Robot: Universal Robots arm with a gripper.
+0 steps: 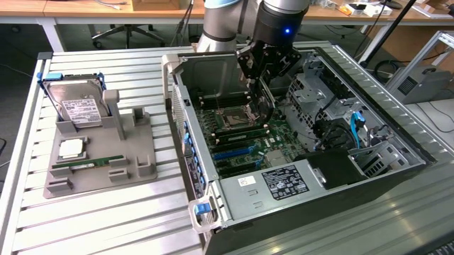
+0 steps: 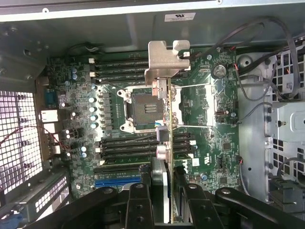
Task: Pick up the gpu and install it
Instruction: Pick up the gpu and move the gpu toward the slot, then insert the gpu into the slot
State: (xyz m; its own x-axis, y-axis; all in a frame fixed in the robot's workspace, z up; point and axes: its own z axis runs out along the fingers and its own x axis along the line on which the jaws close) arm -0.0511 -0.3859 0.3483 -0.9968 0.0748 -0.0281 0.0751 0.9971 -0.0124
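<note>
The gpu (image 1: 265,105) is a thin dark card with a silvery metal bracket, hanging edge-on inside the open computer case (image 1: 212,202) above the motherboard (image 1: 245,139). My gripper (image 1: 260,78) is shut on the card's upper edge. In the wrist view the gpu (image 2: 170,119) runs as a narrow strip from its bracket to between my fingers (image 2: 141,206), with my gripper (image 2: 167,207) closed on it. The card hovers over the CPU socket (image 2: 143,110) and the memory slots. A blue slot (image 2: 116,182) lies on the board close to my fingers.
On the exterior view's left, a grey holder (image 1: 135,159) carries a hard drive (image 1: 78,109), a small square chip (image 1: 72,149) and a green memory stick (image 1: 89,162). The case's walls, drive cage (image 1: 319,87), grey power supply (image 1: 333,167) and cables surround the board.
</note>
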